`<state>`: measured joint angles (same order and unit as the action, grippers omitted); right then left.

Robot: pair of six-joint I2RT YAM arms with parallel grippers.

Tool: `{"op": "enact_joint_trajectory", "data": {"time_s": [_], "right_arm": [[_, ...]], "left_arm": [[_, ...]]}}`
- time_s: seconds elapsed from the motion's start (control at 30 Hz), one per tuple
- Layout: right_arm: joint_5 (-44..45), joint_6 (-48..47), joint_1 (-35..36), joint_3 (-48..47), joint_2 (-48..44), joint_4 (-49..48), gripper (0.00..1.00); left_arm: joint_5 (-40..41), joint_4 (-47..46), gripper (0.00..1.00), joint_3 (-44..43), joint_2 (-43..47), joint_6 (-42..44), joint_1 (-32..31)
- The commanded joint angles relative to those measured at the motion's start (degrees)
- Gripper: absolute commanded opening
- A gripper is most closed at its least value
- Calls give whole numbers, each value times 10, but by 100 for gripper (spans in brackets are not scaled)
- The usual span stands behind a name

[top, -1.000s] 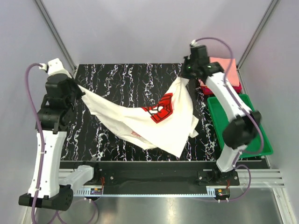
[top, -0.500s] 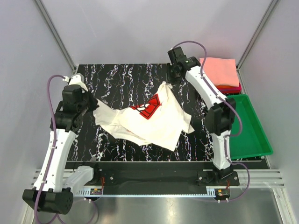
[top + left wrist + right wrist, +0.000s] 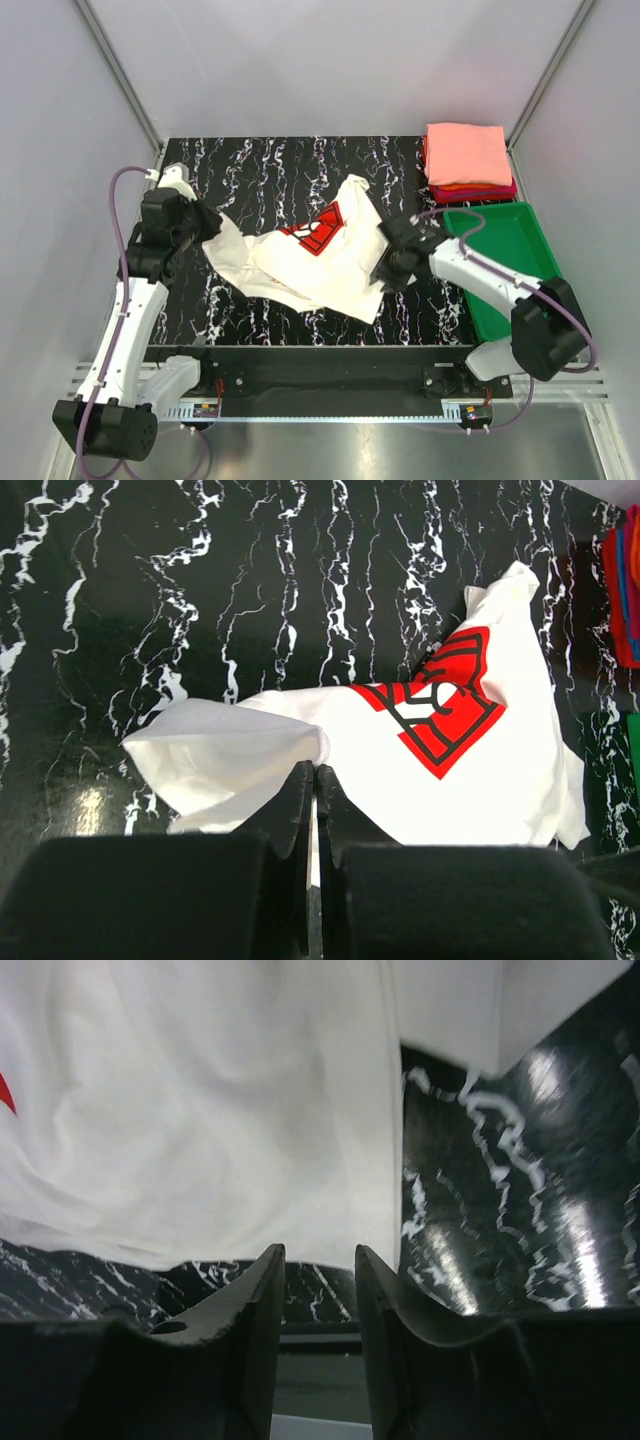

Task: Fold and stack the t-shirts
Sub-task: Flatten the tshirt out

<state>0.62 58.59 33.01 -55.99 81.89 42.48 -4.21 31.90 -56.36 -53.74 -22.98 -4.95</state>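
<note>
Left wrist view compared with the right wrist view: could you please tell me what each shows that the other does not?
Only the left wrist view shows the left gripper shut on the shirt and the folded stack at its right edge. Only the right wrist view shows the right gripper, open, empty, at the shirt's edge. Both show the shirt on the table.

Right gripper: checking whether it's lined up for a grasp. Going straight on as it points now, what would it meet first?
Most likely the hem of the cream-white t-shirt, just beyond the right gripper, which stands open; a strip of bare table shows between, so depth is uncertain.
</note>
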Motion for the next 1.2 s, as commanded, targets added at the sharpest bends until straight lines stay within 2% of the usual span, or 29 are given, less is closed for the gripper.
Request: {"op": "enact_joint_trajectory", "data": {"time_s": [0.0,0.17,0.37,0.83,1.17], "right_arm": [[-18,171,69,46,-40,-44,41],[-10,264,99,95,-51,-43,41],[-21,310,108,106,-39,-17,43],[-26,333,114,125,2,-12,44],[-22,339,117,133,28,-42,44]], "left_arm": [[-36,-56,0,8,-8,-7,4],[-34,-60,0,17,-4,1,4],[-34,-60,0,18,-5,3,6],[-53,-66,0,20,-6,2,13],[-62,-69,0,20,-7,0,18]]}}
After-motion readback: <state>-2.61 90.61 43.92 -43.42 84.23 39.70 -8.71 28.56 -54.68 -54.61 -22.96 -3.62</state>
